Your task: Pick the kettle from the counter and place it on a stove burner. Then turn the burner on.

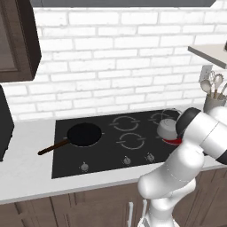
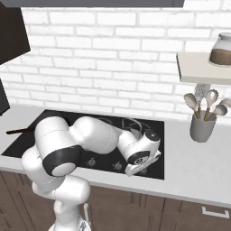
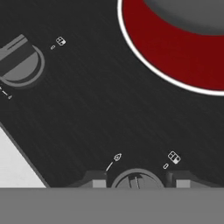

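On the flat black glass cooktop (image 1: pixel 102 153) the squat white-grey kettle (image 1: pixel 168 128) sits on a glowing red burner (image 3: pixel 175 52), the two-finger gripper (image 3: pixel 136 180) parted astride a round knob (image 3: pixel 136 180); over-twisting might switch the heat off.

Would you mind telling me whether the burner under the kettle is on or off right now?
On. The burner glows red around the kettle sitting on it, while the other rings on the cooktop stay grey.
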